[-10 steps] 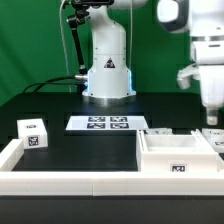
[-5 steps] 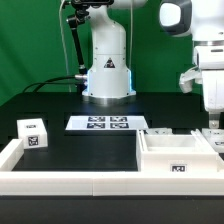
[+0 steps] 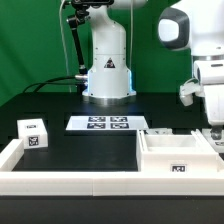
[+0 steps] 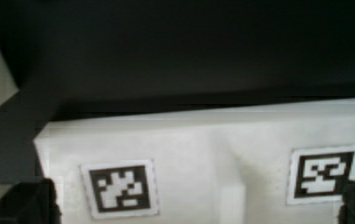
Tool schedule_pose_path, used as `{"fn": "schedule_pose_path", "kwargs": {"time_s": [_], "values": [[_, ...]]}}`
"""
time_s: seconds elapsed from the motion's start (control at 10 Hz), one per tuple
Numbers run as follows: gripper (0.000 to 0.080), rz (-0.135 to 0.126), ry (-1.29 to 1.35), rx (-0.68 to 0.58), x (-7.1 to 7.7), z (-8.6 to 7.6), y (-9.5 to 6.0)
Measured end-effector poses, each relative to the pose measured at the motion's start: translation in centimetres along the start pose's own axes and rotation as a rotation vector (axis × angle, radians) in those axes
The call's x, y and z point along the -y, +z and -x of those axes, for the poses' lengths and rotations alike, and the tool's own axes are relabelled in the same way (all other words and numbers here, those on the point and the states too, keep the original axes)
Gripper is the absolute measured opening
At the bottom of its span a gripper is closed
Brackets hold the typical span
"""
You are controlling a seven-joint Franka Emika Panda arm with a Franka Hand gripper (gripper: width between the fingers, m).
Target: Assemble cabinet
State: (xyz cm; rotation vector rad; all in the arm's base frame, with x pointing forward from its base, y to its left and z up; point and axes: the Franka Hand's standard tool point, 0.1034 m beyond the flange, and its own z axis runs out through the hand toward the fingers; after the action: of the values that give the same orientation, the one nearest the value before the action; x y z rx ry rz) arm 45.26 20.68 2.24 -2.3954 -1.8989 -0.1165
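Note:
The cabinet's large white box frame lies at the front of the exterior view's right, with one tag on its front wall. A small white tagged drawer box stands at the left. My gripper hangs low over the frame's far right corner, above a white part there. In the wrist view a white part with two tags fills the lower picture. My gripper is open, with one dark finger at each side of that part. I cannot tell whether the fingers touch it.
The marker board lies mid-table in front of the robot's white base. A low white border rail runs along the front and left. Another white piece lies just behind the frame.
In the exterior view the wrist has shifted slightly right and down over the frame's far right corner. Nothing on the table has moved.

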Motion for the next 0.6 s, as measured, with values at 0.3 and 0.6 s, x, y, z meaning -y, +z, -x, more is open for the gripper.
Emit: {"fn": "schedule_pose_path", "kwargs": {"time_s": [0.3, 0.6], "values": [[0.0797, -0.009, 0.016, -0.007, 0.65, -0.31, 1.04], [0.0678, -0.006, 0.020, -0.010, 0.66, -0.44, 1.03]]}}
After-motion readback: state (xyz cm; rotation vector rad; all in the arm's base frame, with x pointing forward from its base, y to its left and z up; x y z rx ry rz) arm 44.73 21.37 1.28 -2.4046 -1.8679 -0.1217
